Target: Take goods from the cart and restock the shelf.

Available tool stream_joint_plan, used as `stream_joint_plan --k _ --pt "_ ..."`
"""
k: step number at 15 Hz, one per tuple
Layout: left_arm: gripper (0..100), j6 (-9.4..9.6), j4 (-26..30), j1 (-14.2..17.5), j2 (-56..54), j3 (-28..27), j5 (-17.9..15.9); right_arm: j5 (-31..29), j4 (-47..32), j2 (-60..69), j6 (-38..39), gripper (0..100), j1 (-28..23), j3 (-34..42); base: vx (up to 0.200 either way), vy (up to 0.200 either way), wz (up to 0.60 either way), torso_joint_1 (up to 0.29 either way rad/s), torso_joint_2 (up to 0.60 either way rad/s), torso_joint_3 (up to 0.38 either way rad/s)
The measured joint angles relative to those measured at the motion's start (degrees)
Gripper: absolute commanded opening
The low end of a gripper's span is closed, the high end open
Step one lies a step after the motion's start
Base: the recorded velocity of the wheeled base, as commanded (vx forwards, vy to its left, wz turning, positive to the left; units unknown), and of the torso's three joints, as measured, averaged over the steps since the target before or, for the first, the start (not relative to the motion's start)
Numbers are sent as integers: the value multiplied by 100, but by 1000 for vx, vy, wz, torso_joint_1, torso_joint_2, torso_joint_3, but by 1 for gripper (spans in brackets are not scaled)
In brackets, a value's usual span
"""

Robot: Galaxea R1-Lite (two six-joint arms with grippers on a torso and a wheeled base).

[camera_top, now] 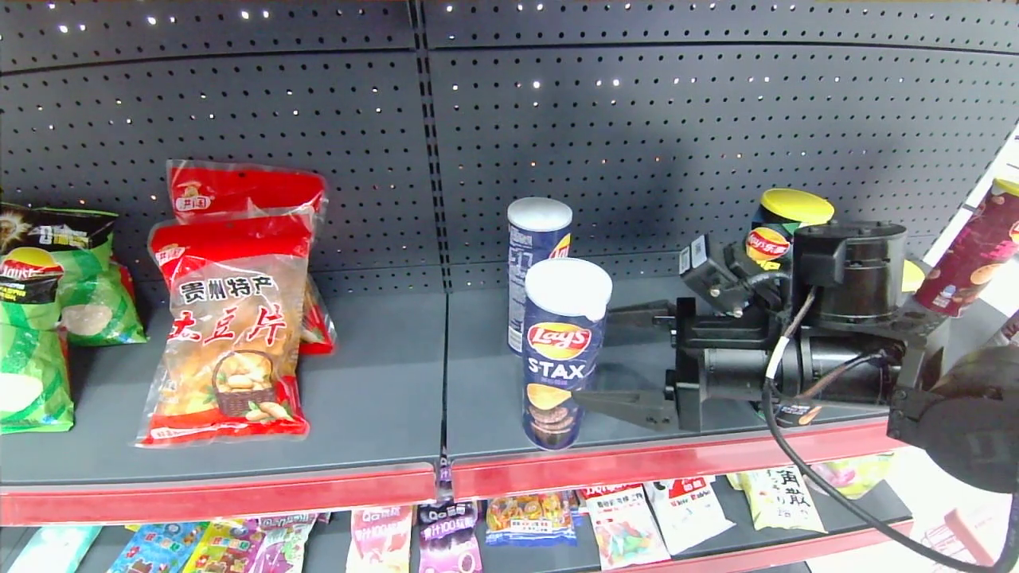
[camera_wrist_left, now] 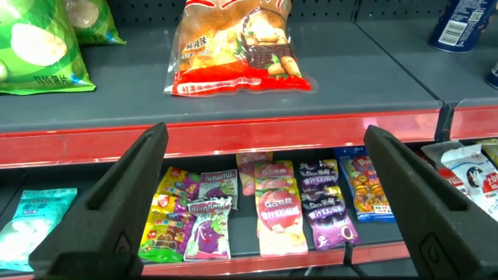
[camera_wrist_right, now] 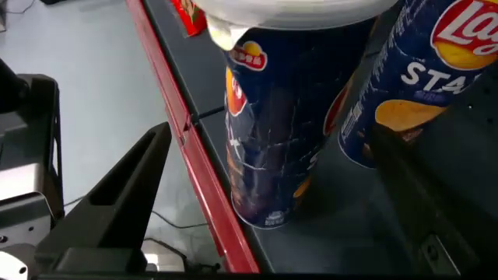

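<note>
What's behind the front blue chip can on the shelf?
A second blue chip can with a white lid, then the perforated back panel. The front can covers part of its lower half.

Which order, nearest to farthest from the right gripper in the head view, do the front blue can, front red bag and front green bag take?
1. front blue can, between the open fingers of the right gripper.
2. front red bag, well to the left.
3. front green bag, at the far left edge.

Head faces shelf (camera_top: 374, 382) — wrists closer, sharing it.
</note>
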State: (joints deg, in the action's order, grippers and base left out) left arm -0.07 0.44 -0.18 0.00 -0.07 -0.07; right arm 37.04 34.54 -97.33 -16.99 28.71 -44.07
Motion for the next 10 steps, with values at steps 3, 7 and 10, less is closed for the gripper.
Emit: stream_joint_plan --k 3,7,10 --pt "100 0 0 0 -2 0 -2 -88 4 144 -7 100 30 293 0 0 0 0 0 0" --pt "100 0 -1 0 -2 -2 2 -228 -2 413 -7 100 9 844 0 0 0 0 0 0" --pt "100 0 0 0 -2 -2 0 -472 2 505 -11 100 -2 1040 0 0 0 0 0 0"
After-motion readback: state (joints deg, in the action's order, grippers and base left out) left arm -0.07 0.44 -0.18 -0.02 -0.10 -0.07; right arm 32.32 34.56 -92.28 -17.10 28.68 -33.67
